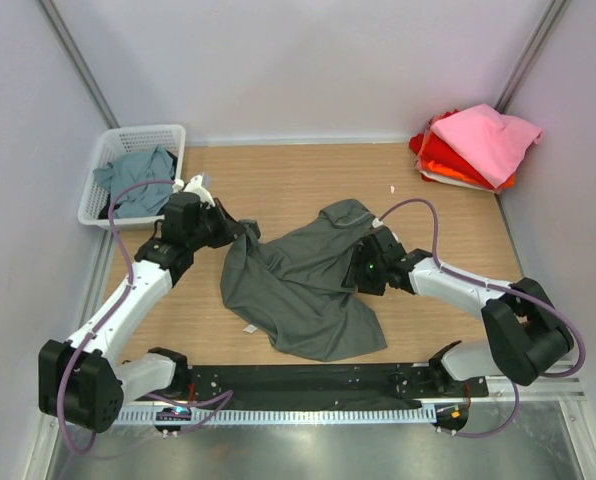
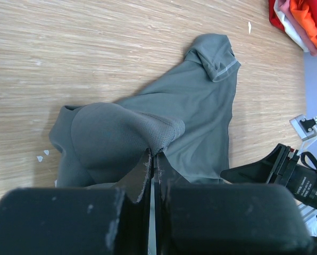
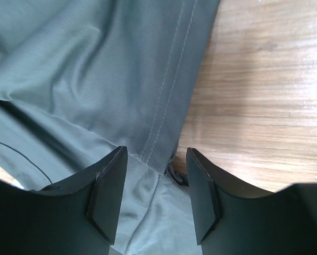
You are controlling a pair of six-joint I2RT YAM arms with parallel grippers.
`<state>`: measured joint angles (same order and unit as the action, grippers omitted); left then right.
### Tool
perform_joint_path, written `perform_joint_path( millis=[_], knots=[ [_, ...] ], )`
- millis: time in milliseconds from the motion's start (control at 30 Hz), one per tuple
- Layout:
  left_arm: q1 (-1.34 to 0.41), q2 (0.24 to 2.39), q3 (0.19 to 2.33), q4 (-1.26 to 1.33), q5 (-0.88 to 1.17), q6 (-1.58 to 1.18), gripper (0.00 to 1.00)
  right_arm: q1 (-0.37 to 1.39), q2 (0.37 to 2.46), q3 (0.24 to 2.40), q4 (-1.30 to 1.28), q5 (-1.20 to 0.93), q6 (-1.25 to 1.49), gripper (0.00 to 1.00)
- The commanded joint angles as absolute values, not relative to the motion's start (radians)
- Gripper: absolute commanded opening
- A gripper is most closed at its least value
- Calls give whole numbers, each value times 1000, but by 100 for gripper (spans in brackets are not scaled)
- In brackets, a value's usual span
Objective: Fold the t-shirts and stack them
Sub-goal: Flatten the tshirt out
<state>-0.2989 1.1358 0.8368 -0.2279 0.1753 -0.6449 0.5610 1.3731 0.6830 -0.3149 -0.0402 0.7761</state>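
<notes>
A dark charcoal-grey t-shirt (image 1: 298, 285) lies crumpled on the wooden table (image 1: 278, 180). My left gripper (image 1: 240, 232) is shut on the shirt's left edge; the left wrist view shows the cloth (image 2: 121, 133) bunched and pinched at my fingertips (image 2: 154, 155). My right gripper (image 1: 363, 268) is open, low over the shirt's right side; its jaws straddle a stitched hem edge (image 3: 164, 133) beside bare wood. A stack of pink, red and orange shirts (image 1: 478, 148) sits at the far right corner. A teal-grey shirt (image 1: 136, 178) lies in the basket.
A white lattice basket (image 1: 118, 140) stands at the far left corner. White walls enclose the table on three sides. A black rail (image 1: 308, 382) runs along the near edge between the arm bases. Small white scraps (image 2: 42, 155) lie on the wood.
</notes>
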Motion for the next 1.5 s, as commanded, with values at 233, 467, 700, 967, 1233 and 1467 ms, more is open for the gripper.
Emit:
perform_joint_path(
  millis=[233,467,700,967,1233,1467],
  knots=[
    [-299,1111,833,-179,161,-640,0,578,1390,672,-241,-40,808,48],
    [-298,1118,833,-179,161,-638,0,580,1396,696,-244,-32,805,32],
    [-299,1083,862,-224,163,-640,0,577,1309,771,-369,47,776,1],
    [-298,898,1056,-486,101,-601,0,577,1143,1099,-665,161,652,1],
    [-299,874,1303,-734,48,-531,0,577,1004,1169,-813,132,629,1],
    [-299,865,1540,-833,115,-454,0,577,864,1354,-862,189,604,1]
  ],
)
